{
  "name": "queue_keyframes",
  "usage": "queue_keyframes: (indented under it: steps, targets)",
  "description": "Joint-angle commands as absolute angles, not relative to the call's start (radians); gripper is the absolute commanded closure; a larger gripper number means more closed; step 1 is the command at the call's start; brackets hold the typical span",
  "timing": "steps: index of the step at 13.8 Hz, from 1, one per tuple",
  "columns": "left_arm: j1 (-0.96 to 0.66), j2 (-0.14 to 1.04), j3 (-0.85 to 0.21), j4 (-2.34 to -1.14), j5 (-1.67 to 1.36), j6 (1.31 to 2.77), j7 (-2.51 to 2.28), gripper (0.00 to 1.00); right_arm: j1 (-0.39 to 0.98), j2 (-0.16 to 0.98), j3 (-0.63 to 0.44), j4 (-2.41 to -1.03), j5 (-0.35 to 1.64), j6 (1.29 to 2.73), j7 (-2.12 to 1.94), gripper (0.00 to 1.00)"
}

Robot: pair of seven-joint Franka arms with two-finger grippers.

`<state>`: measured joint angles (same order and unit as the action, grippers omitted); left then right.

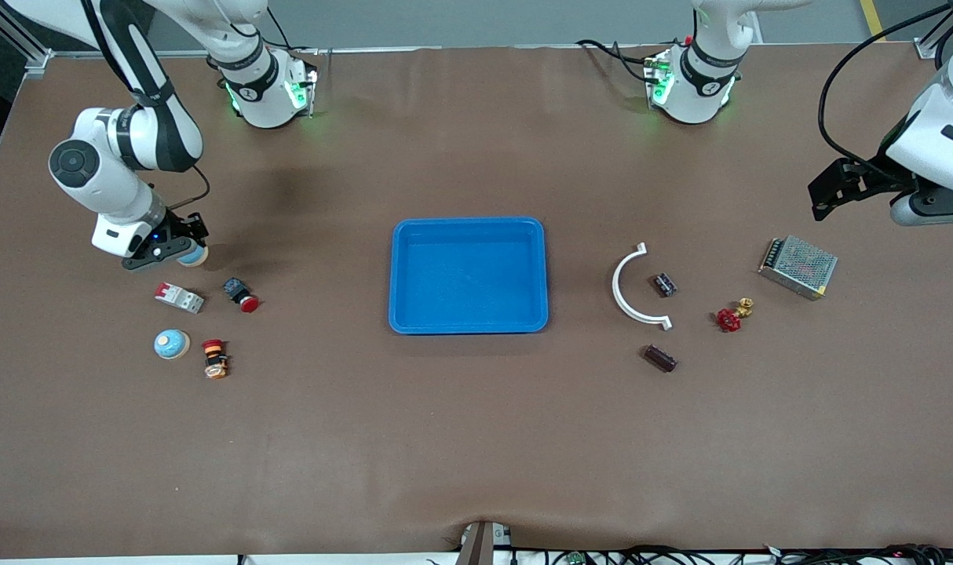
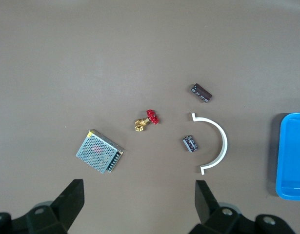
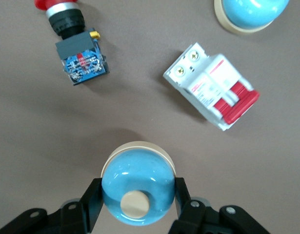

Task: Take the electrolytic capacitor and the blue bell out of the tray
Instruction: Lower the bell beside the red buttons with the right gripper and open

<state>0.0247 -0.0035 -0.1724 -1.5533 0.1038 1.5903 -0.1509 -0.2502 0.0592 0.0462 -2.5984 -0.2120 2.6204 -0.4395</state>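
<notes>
The right gripper point(image 1: 180, 249) was clamped on a blue bell point(image 3: 137, 187), low over the table toward the right arm's end from the blue tray point(image 1: 469, 322). A circuit breaker point(image 1: 179, 297), a red pushbutton switch point(image 1: 240, 294), a second bell point(image 1: 171, 344) and what looked like an emergency-stop button point(image 1: 214, 358) lay just nearer the front camera. Past the tray, toward the left arm's end, one capacitor point(image 1: 665, 284) sat inside a white curved bracket point(image 1: 633, 290), another capacitor point(image 1: 659, 358) nearer the camera, then a red-handled valve point(image 1: 732, 315) and a power supply point(image 1: 798, 266). The left gripper point(image 2: 137, 195) hovered there with its fingers spread, holding nothing.
</notes>
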Motion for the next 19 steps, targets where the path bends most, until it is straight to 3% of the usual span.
queue_keyframes:
  steps: [1, 15, 16, 17, 18, 19]
  targets:
    - [0.025, -0.008, -0.172, -1.546, 0.087, 1.580, -0.138, 0.00, -0.272, 0.077, 0.066, -2.631, -0.158, 2.684, -0.459, 1.00]
    - [0.023, -0.008, -0.173, -1.548, 0.086, 1.580, -0.140, 0.00, -0.304, 0.193, 0.067, -2.643, -0.132, 2.803, -0.456, 1.00]
    - [0.023, -0.009, -0.173, -1.548, 0.086, 1.580, -0.140, 0.00, -0.304, 0.193, 0.067, -2.642, -0.132, 2.803, -0.451, 0.73]
    - [0.025, -0.009, -0.173, -1.548, 0.086, 1.580, -0.140, 0.00, -0.304, 0.193, 0.067, -2.642, -0.132, 2.803, -0.449, 0.09]
    - [0.025, -0.009, -0.173, -1.548, 0.086, 1.578, -0.140, 0.00, -0.304, 0.192, 0.069, -2.642, -0.130, 2.801, -0.451, 0.00]
    - [0.025, -0.009, -0.172, -1.548, 0.086, 1.578, -0.140, 0.00, -0.304, 0.189, 0.069, -2.642, -0.132, 2.800, -0.453, 0.00]
